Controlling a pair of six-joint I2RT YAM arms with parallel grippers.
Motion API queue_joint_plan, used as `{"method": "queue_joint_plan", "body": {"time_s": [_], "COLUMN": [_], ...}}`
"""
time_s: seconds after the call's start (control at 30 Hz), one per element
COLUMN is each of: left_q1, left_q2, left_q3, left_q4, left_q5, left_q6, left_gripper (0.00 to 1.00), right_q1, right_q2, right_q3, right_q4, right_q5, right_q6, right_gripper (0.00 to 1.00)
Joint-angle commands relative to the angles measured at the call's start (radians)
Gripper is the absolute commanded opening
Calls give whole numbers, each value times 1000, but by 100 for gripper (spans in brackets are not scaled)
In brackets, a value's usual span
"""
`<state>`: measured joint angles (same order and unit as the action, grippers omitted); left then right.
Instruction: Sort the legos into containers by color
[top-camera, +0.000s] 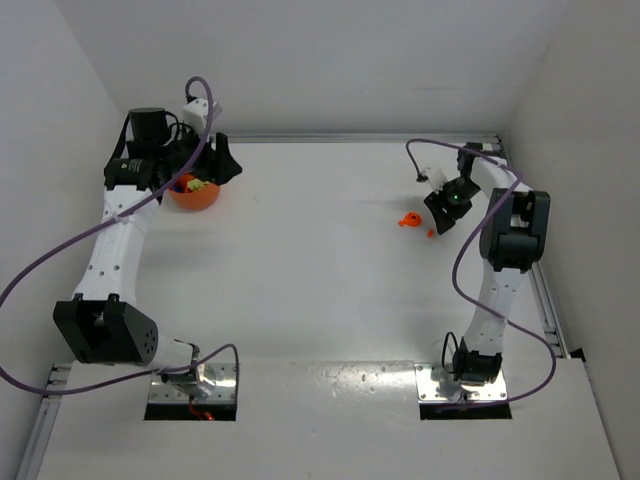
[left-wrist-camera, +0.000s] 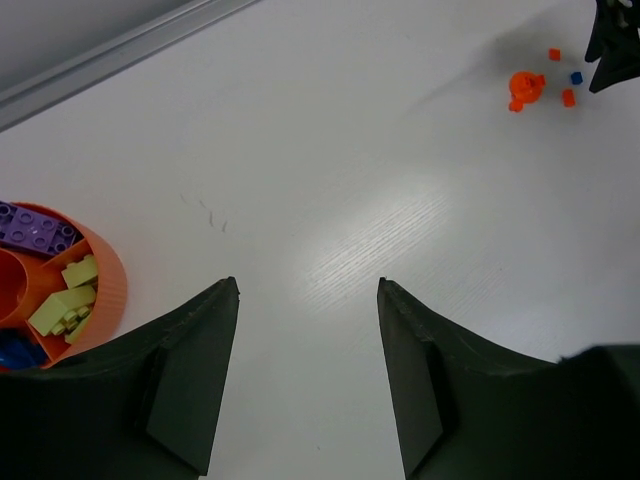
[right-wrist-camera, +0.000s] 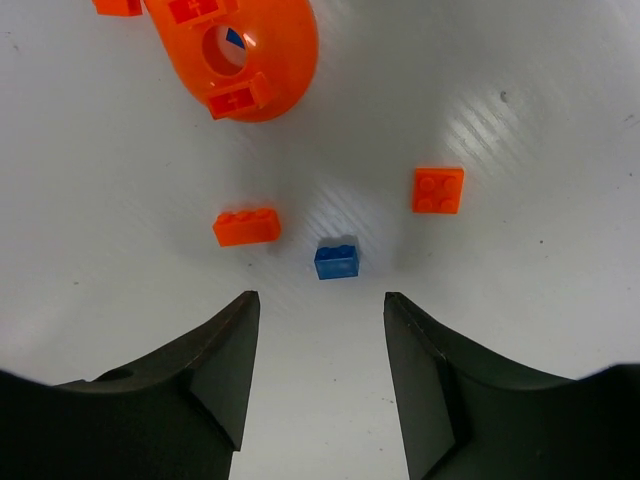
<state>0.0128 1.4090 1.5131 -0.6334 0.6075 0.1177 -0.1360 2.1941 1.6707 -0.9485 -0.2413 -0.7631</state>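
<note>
Left hand (left-wrist-camera: 308, 285) wide, empty, beside round orange plastic bowl (left-wrist-camera: 112, 292) on white bench (left-wrist-camera: 350, 150). Right hand (right-wrist-camera: 322, 296) wide, empty; small blue plastic brick (right-wrist-camera: 337, 260) just ahead, small orange plastic brick (right-wrist-camera: 246, 227) beside it.

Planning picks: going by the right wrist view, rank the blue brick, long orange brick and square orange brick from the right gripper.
1. Blue brick, just ahead of the right gripper.
2. Long orange brick, ahead, left in view.
3. Square orange brick, farther, right in view.

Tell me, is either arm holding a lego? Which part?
Nothing is held. Left end effector: open beside the orange bowl. Right end effector: open near the blue brick.
</note>
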Motion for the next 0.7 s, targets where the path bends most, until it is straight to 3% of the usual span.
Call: {"method": "queue_joint_plan", "body": {"time_s": [0.0,0.67], "left_q1": [1,1], "left_q2": [5,33], "left_q3": [33,52], "left_q4": [32,32], "left_q5": [12,12], "left_q6": [-12,-12], "left_gripper": [64,65], "right_q1": [-5,13], "right_q2": [13,32], "right_q3": [35,-5], "right_q4": [-16,59], "right_q5": [-35,20], "right_q6": [-35,-64], "right_gripper": [54,49]}}
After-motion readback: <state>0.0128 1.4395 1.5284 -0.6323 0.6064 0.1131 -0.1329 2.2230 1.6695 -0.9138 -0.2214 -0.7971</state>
